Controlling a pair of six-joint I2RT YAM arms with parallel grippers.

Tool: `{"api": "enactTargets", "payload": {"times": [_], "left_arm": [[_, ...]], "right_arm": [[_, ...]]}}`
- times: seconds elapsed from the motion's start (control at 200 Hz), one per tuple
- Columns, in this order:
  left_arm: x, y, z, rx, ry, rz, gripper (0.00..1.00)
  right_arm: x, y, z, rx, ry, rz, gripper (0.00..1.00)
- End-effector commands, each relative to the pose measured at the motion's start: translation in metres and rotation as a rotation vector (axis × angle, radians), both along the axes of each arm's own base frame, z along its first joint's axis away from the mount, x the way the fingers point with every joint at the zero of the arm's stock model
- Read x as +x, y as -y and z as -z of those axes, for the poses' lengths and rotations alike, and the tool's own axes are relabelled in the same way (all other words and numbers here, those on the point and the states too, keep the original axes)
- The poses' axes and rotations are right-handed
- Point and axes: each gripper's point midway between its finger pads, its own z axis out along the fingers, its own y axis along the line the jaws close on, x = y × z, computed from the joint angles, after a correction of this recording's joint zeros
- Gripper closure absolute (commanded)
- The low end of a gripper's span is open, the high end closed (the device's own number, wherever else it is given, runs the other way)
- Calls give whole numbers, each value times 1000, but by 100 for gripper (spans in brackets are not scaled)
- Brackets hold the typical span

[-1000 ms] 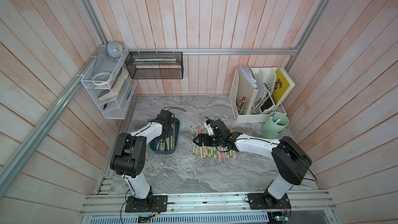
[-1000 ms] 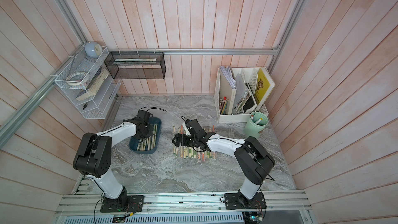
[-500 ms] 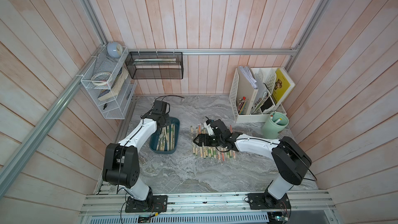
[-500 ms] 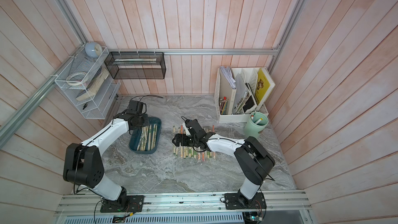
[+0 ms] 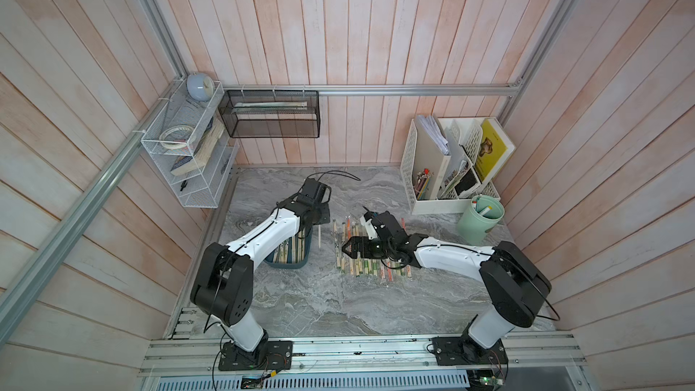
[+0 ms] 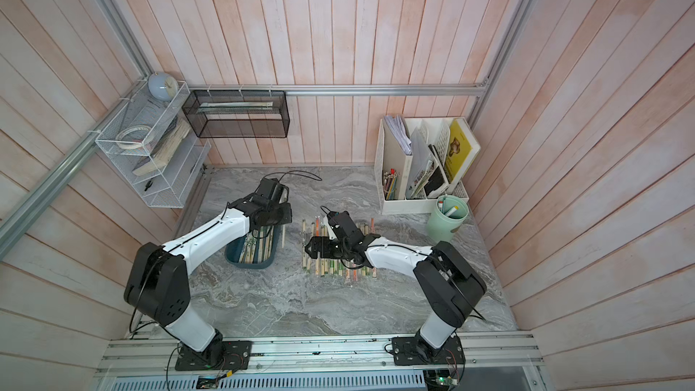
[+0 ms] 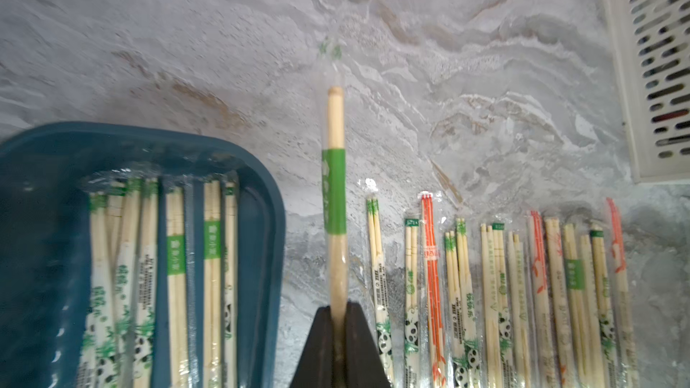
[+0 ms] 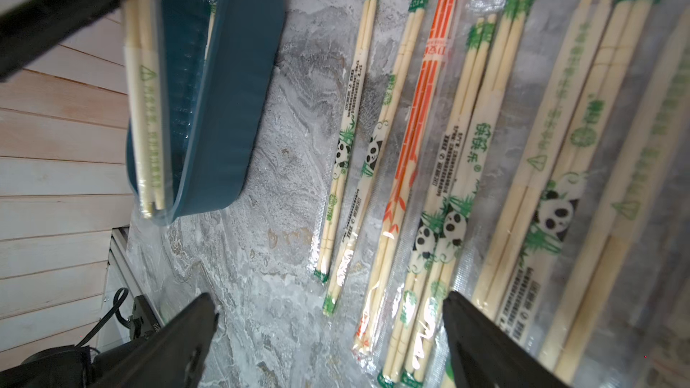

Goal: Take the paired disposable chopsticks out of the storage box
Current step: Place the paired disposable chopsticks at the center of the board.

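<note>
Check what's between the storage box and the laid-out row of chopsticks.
Only the sleeved pair clamped in the left tool, over bare tabletop; nothing lies on that strip. Left wrist view shows it best.

Left arm (image 5: 267, 231) hides perhaps half the storage box (image 5: 287, 265).

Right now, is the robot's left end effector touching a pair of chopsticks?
Touching. In the left wrist view the left end effector is shut on one green-banded chopstick pair, with no gap.
</note>
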Motion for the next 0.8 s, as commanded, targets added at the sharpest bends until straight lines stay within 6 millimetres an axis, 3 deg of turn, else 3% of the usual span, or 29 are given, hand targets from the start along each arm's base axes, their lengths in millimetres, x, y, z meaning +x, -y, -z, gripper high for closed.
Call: {"api": "enactTargets", "payload": {"times": [0.0, 0.285, 0.61, 0.725, 0.795], "left_arm": [[4, 13, 17, -14, -25, -21, 100], [-4, 14, 69, 24, -137, -75, 100], [-16, 18, 90, 52, -176, -76, 97], [-19, 21, 90, 50, -178, -70, 89], [-20, 22, 89, 53, -174, -65, 76]], "right_arm": [[-1, 10, -2, -7, 21, 24, 3], [-12, 19, 8, -5, -4, 39, 3], [-15, 20, 7, -3, 3, 41, 3], [-16, 22, 6, -4, 4, 43, 3], [-17, 23, 5, -2, 7, 42, 3]]}}
